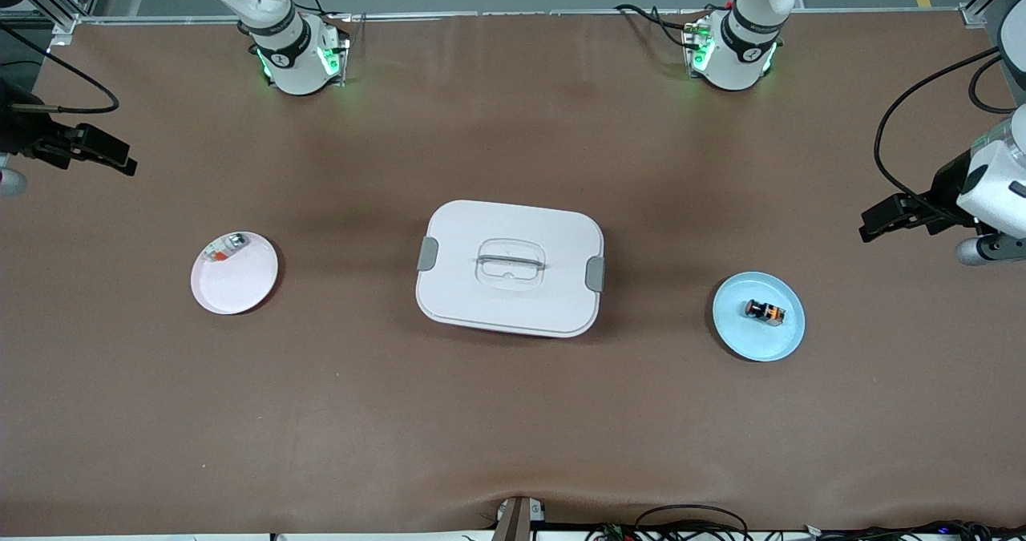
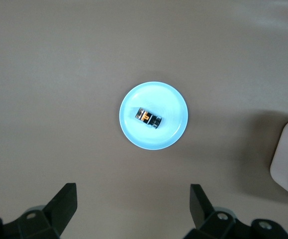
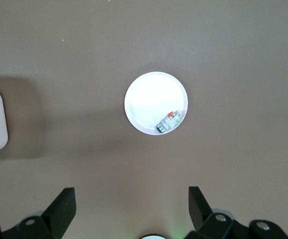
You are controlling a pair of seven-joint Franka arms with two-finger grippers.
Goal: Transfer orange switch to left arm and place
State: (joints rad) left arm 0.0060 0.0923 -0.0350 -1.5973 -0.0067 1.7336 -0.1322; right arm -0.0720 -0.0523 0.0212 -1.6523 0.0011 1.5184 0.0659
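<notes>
Brown tabletop [image 1: 513,429] carries our white box [image 1: 510,268] at center. We see the orange switch [image 1: 765,312] on a blue plate [image 1: 733,329]. Left end effector [image 2: 134,209] and right end effector [image 3: 132,206] hover wide open, empty.

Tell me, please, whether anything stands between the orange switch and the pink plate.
Yes. The white box sits mid-table, directly between the orange switch on the blue plate and the pink plate. Nothing visible lies between the open left gripper and the switch.

Box [image 1: 510,268] stands between the plates [image 1: 758,316]
</notes>
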